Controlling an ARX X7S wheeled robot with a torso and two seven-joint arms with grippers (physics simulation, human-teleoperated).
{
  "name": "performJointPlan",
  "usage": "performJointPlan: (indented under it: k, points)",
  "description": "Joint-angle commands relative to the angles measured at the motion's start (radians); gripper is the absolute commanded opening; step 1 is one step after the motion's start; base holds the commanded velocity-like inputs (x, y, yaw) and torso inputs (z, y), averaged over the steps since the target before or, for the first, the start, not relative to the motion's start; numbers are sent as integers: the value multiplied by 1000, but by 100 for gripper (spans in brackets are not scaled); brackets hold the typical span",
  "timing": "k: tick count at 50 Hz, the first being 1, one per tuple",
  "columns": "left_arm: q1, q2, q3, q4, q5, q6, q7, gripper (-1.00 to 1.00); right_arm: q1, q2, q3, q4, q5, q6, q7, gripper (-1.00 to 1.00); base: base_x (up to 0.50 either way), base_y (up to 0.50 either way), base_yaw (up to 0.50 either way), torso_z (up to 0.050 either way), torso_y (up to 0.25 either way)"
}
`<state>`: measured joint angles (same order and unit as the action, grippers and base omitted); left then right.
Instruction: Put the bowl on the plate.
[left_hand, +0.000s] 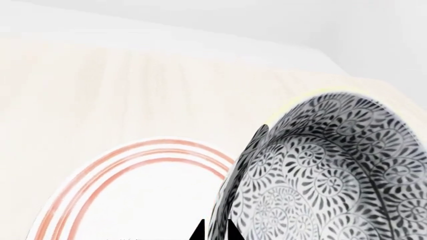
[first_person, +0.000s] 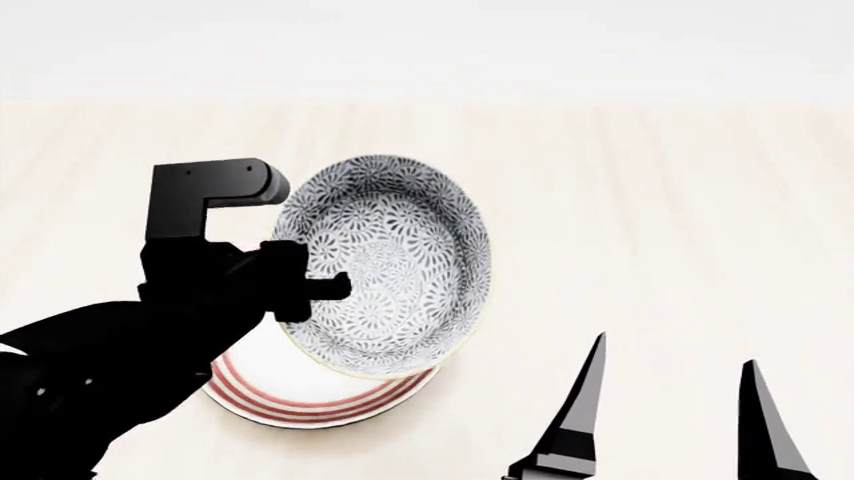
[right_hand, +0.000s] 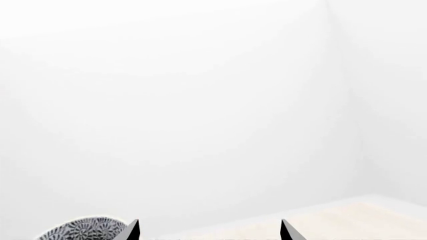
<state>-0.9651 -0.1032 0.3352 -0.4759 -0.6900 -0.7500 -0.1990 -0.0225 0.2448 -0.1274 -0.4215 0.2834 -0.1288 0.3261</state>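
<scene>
Bowl (first_person: 394, 270) clamped by its rim in left gripper (first_person: 320, 290), tilted steeply, hanging over far edge of plate (first_person: 300, 405) below. Carrying step nearly done: next, level out, centre over plate, lower, let go. Right gripper (first_person: 667, 410) spread wide, empty, well aside. Bare table (first_person: 667, 200) around; nothing blocking.

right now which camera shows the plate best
The left wrist view: the plate fills its lower part, red rings clear. The head view shows only part of it under the bowl. The right wrist view shows none.
</scene>
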Motion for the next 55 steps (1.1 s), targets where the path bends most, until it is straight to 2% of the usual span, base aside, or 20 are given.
performJointPlan:
  k: [1, 8, 11, 13, 23, 35, 38, 45, 55]
  points:
    - [-97, 62, -74, -229, -11, 51, 30, -100, -3, -13, 13, 2, -14, -2, -22, 100, 0, 0, 0, 0, 0]
    - [-144, 81, -57, -359, 4, 97, 36, -100, -3, -9, 10, -1, -11, 1, -18, 100, 0, 0, 0, 0, 0]
    - [-170, 95, 1, -439, 56, 159, 36, -100, -4, -9, 8, 7, -11, -5, -20, 100, 0, 0, 0, 0, 0]
    - [-189, 100, 20, -489, 36, 183, 44, -100, -3, -8, 7, 8, -10, -7, -20, 100, 0, 0, 0, 0, 0]
    - [-258, 102, 203, -654, -127, 291, 33, -100, -3, -4, 3, 16, -8, -12, -17, 100, 0, 0, 0, 0, 0]
    - [-325, 103, 539, -818, -453, 401, 33, -100, -2, 0, -4, 19, -4, -11, -14, 100, 0, 0, 0, 0, 1]
    - [-333, 103, 590, -831, -499, 416, 26, -100, -1, 1, -7, 23, -4, -11, -13, 100, 0, 0, 0, 0, 0]
    - [-331, 97, 507, -833, -411, 410, 20, -100, -2, 4, -12, 21, -3, -10, -11, 100, 0, 0, 0, 0, 0]
    - [-328, 102, 283, -833, -170, 377, 34, -100, 0, 8, -16, 31, -1, -16, -10, 100, 0, 0, 0, 0, 0]
